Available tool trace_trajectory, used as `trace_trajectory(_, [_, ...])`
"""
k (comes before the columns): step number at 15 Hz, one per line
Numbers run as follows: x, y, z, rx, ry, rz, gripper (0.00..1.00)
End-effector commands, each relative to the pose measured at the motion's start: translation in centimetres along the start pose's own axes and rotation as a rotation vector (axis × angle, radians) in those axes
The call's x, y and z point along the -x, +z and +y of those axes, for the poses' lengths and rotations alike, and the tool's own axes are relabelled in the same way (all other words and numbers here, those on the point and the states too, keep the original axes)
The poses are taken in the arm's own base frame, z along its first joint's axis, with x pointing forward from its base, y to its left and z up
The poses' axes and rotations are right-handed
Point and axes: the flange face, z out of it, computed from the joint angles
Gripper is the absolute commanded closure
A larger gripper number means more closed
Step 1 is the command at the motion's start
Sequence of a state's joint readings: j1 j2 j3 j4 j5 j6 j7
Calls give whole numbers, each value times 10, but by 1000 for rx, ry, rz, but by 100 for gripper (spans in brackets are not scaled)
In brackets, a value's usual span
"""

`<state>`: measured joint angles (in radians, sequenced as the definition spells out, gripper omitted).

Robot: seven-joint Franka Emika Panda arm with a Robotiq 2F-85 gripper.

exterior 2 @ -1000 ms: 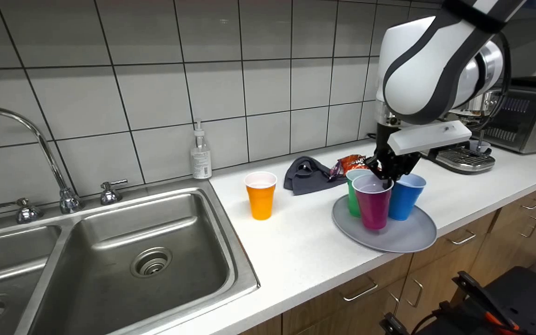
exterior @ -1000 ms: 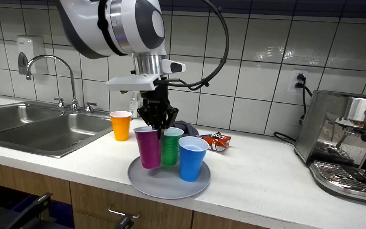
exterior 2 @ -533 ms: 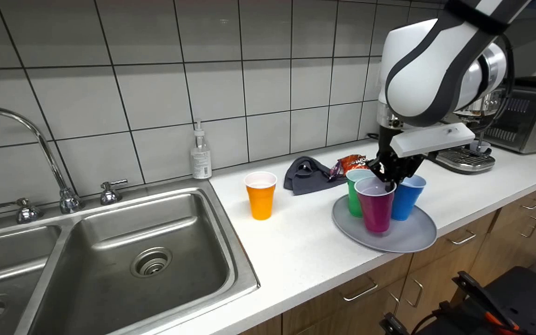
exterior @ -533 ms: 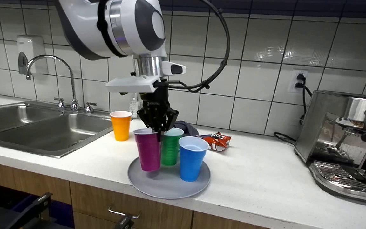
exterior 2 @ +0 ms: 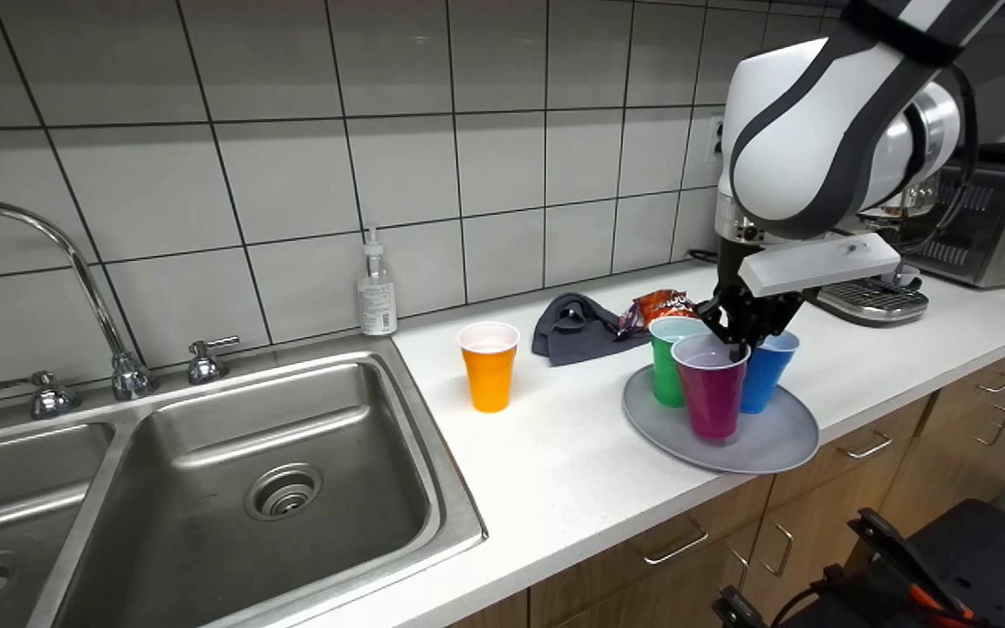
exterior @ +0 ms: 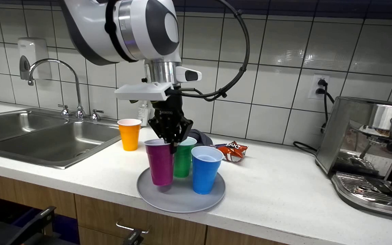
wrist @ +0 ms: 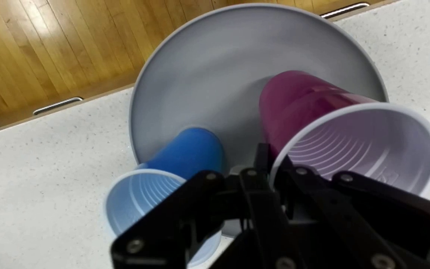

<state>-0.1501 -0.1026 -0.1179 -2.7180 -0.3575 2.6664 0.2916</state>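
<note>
My gripper (wrist: 273, 161) is shut on the near wall of a magenta cup (wrist: 297, 99), one finger inside the rim and one outside. In both exterior views the magenta cup (exterior: 160, 165) hangs slightly tilted, its base just above a round grey plate (exterior: 182, 203). Whether it touches the plate is hard to tell. On that plate stand a green cup (exterior 2: 666, 379), close behind the held one, and a blue cup (exterior: 205, 175), upright on the side away from the sink. The wrist view shows the blue cup (wrist: 189, 151) left of my fingers; the gripper largely hides the green one there.
An orange cup (exterior 2: 490, 375) stands on the counter (exterior 2: 502, 488) between plate and sink (exterior 2: 284, 436). Behind the plate lie a dark cloth (exterior 2: 577, 336) and a red snack bag (exterior: 233, 151). A soap bottle (exterior 2: 377, 296) is by the wall, a coffee machine (exterior: 369, 136) farther along.
The arm has lowered the magenta cup toward the plate and shifted it slightly away from the sink. The grip stays shut; the other cups have not moved.
</note>
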Motion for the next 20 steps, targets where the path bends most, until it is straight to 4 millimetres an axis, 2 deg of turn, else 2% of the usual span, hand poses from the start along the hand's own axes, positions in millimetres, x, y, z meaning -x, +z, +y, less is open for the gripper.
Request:
trace_trajectory(1, [8, -3, 11, -8, 39, 16, 99])
trace_trajectory(20, [12, 6, 42, -19, 154, 20, 99])
